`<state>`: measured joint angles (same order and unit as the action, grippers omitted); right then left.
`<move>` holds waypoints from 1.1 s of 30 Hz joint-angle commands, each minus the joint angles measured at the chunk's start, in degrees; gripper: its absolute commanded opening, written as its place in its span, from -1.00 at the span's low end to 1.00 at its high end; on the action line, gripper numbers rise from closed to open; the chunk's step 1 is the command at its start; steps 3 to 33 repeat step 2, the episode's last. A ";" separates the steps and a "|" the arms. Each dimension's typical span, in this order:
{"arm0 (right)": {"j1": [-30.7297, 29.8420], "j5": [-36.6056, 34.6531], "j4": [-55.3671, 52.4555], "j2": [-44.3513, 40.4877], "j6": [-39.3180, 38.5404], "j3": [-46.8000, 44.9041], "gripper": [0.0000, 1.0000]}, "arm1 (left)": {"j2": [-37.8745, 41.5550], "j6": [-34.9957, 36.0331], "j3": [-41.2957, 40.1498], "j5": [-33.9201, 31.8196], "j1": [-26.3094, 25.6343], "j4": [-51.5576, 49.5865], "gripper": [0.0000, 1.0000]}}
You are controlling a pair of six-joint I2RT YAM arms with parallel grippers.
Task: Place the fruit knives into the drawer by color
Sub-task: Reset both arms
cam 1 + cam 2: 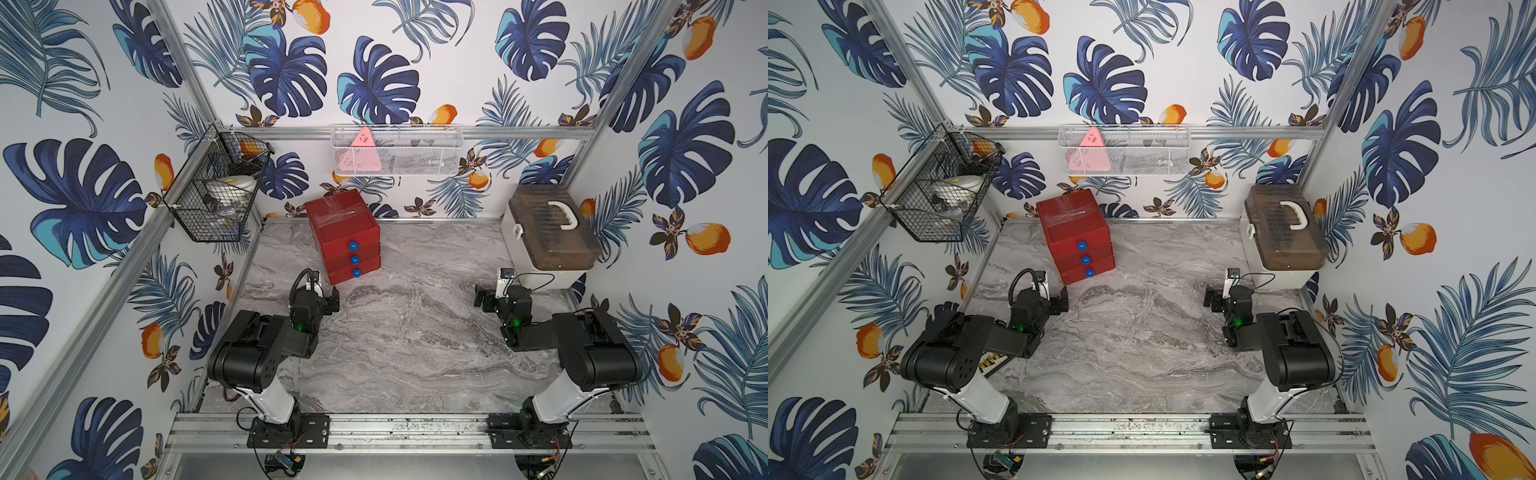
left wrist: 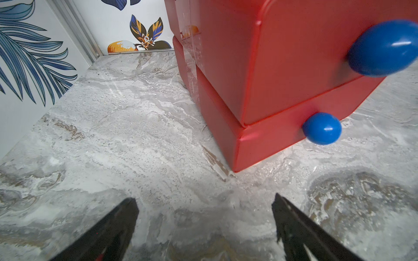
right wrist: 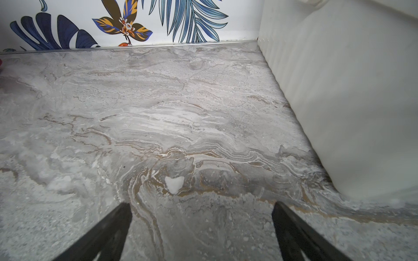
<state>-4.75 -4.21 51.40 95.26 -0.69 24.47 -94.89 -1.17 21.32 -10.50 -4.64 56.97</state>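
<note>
The red three-drawer chest (image 1: pixel 345 232) stands with all drawers apparently shut and its blue knobs (image 1: pixel 353 245) facing front, likely for easy reach. Just before its bottom corner the left gripper (image 2: pixel 204 200) hangs spread and empty. Well apart from the chest, the right gripper (image 3: pixel 201 204) is likewise spread and empty. No fruit knives show anywhere.

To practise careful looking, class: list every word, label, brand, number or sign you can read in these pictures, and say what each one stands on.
No readable text in any view.
Pink triangular piece in the white mesh basket: a few dark marks, too small to read.
Red chest and its blue knobs: no label shows.
White box with a brown lid: no label shows.
</note>
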 commanded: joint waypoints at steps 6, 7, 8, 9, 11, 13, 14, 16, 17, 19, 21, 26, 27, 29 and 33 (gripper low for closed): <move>0.01 0.12 0.21 0.09 -0.22 0.37 1.00 | 0.40 0.91 -0.32 0.40 0.07 2.13 0.98; 0.01 0.12 0.21 0.09 -0.22 0.37 1.00 | 0.40 0.91 -0.32 0.40 0.07 2.13 0.98; 0.01 0.12 0.21 0.09 -0.22 0.37 1.00 | 0.40 0.91 -0.32 0.40 0.07 2.13 0.98; 0.01 0.12 0.21 0.09 -0.22 0.37 1.00 | 0.40 0.91 -0.32 0.40 0.07 2.13 0.98; 0.01 0.12 0.21 0.09 -0.22 0.37 1.00 | 0.40 0.91 -0.32 0.40 0.07 2.13 0.98; 0.01 0.12 0.21 0.09 -0.22 0.37 1.00 | 0.40 0.91 -0.32 0.40 0.07 2.13 0.98; 0.01 0.12 0.21 0.09 -0.22 0.37 1.00 | 0.40 0.91 -0.32 0.40 0.07 2.13 0.98; 0.01 0.12 0.21 0.09 -0.22 0.37 1.00 | 0.40 0.91 -0.32 0.40 0.07 2.13 0.98; 0.01 0.12 0.21 0.09 -0.22 0.37 1.00 | 0.40 0.91 -0.32 0.40 0.07 2.13 0.98; 0.01 0.12 0.21 0.09 -0.22 0.37 1.00 | 0.40 0.91 -0.32 0.40 0.07 2.13 0.98; 0.01 0.12 0.21 0.09 -0.22 0.37 1.00 | 0.40 0.91 -0.32 0.40 0.07 2.13 0.98; 0.01 0.12 0.21 0.09 -0.22 0.37 1.00 | 0.40 0.91 -0.32 0.40 0.07 2.13 0.98; 0.01 0.12 0.21 0.09 -0.22 0.37 1.00 | 0.40 0.91 -0.32 0.40 0.07 2.13 0.98; 0.01 0.12 0.21 0.09 -0.22 0.37 1.00 | 0.40 0.91 -0.32 0.40 0.07 2.13 0.98; 0.01 0.12 0.21 0.09 -0.22 0.37 1.00 | 0.40 0.91 -0.32 0.40 0.07 2.13 0.98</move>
